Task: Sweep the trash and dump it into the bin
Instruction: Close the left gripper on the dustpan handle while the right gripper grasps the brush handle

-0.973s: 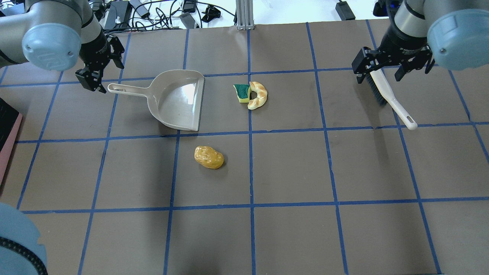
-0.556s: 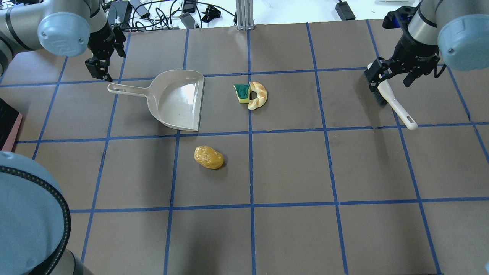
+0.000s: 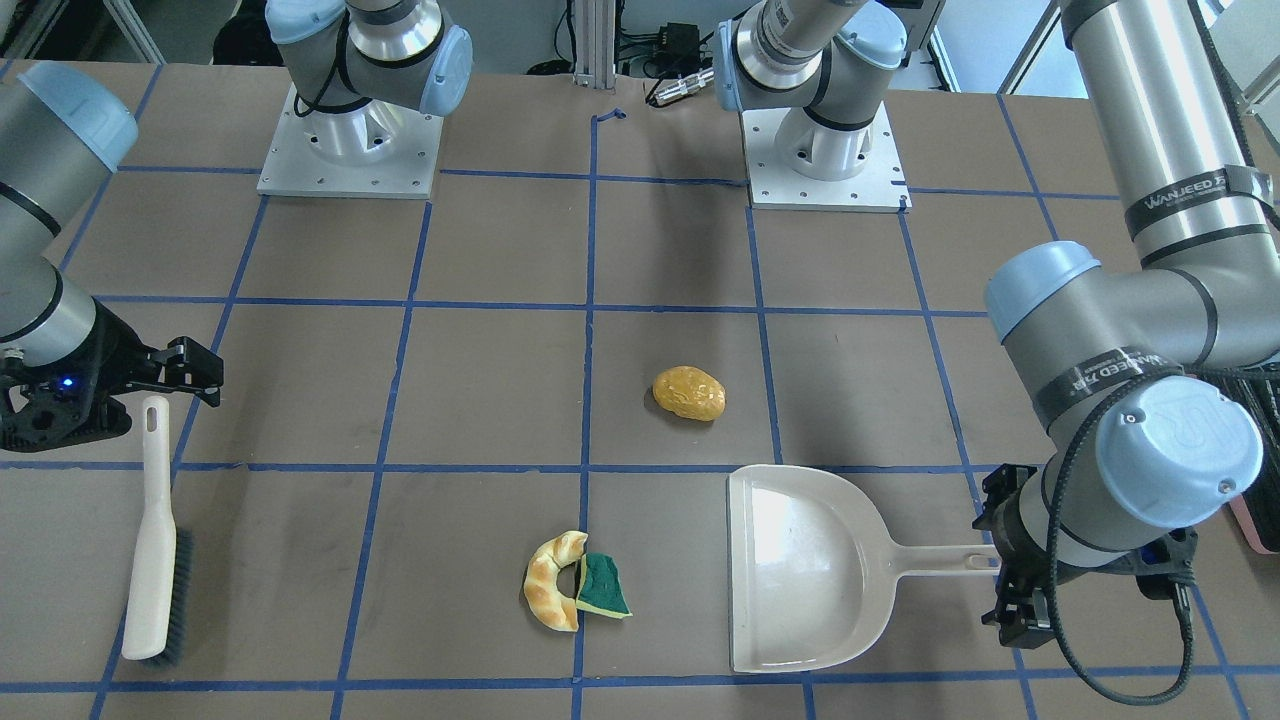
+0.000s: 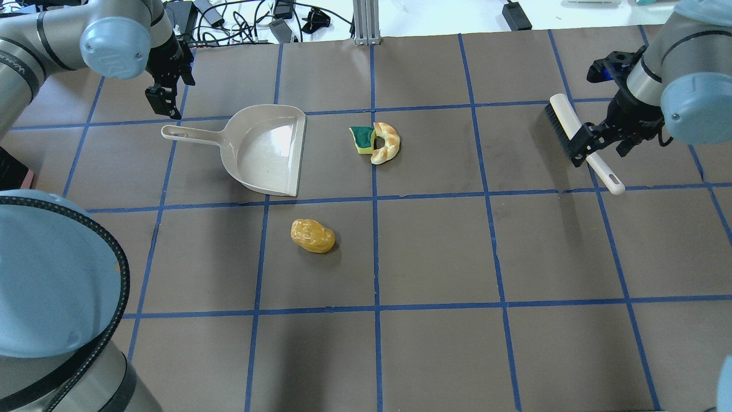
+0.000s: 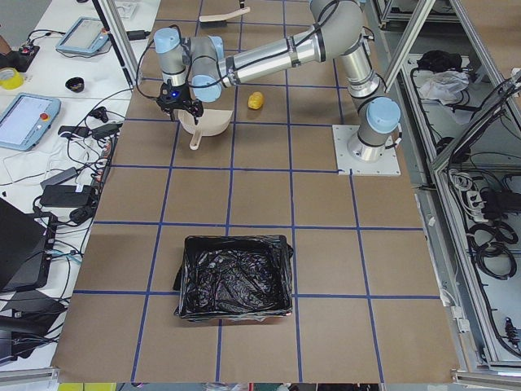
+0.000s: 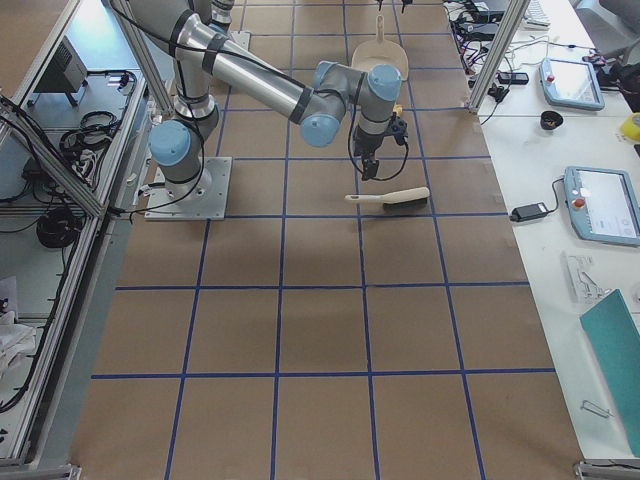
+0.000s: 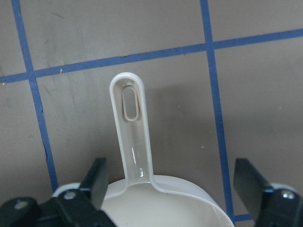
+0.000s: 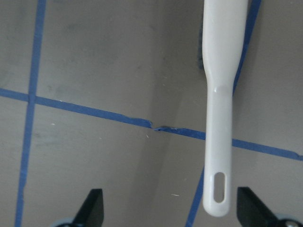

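The trash lies in two spots on the bench (image 4: 440,257). The croissant (image 4: 387,143) and sponge (image 4: 360,139) touch each other. The potato (image 4: 312,236) sits alone, one taped square nearer the robot. The bin (image 5: 233,242), lined with a black bag, stands far off at the robot's left end of the bench, well apart from all three.

A beige dustpan (image 4: 266,151) lies flat just beside the croissant and sponge, with its mouth towards them and its handle pointing to the robot's left. The left hand (image 3: 1005,556) hovers over that handle, released. Its fingers are spread wide to either side, clear of the plastic.

A white brush (image 4: 566,117) lies on its side towards the right edge, well apart from the trash. The right hand (image 8: 170,208) hangs over the brush's handle end, also released. The handle lies between its fingers, nearer to one, and neither finger touches it.
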{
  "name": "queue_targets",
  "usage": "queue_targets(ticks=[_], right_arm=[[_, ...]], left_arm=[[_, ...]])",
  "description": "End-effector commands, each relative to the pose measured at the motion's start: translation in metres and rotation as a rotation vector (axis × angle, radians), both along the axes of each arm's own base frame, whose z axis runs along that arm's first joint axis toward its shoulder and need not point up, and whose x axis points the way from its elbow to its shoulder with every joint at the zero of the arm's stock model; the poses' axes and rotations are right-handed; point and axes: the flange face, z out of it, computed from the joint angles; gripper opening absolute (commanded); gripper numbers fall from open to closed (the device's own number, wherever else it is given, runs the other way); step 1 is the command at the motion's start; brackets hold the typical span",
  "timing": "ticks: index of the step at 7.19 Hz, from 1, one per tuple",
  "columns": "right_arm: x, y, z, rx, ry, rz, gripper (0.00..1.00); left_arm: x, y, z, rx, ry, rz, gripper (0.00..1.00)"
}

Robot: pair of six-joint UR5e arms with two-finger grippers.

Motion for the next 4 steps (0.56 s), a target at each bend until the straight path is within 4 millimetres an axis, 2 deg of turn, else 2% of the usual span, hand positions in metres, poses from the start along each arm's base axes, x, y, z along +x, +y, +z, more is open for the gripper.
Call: queue_targets(ticks=[1, 2, 3, 4], right_arm=[[-0.024, 0.005, -0.007, 0.024, 0.105, 0.054, 1.00], [-0.027, -0.003, -0.008, -0.029, 0.127, 0.052, 0.99], [-0.030, -0.009, -0.028, -0.013, 0.120, 0.050, 0.98], [-0.030, -0.012, -0.046, 0.013, 0.105, 0.043, 0.90]], left_arm=[[0.000, -0.002, -0.024, 0.026, 0.006, 0.038, 0.93], [-0.002, -0.003, -0.037, 0.041, 0.009, 0.066, 0.93], [-0.003, -0.002, -0.041, 0.049, 0.011, 0.068, 0.93], [-0.004, 0.002, -0.051, 0.066, 0.016, 0.068, 0.93]])
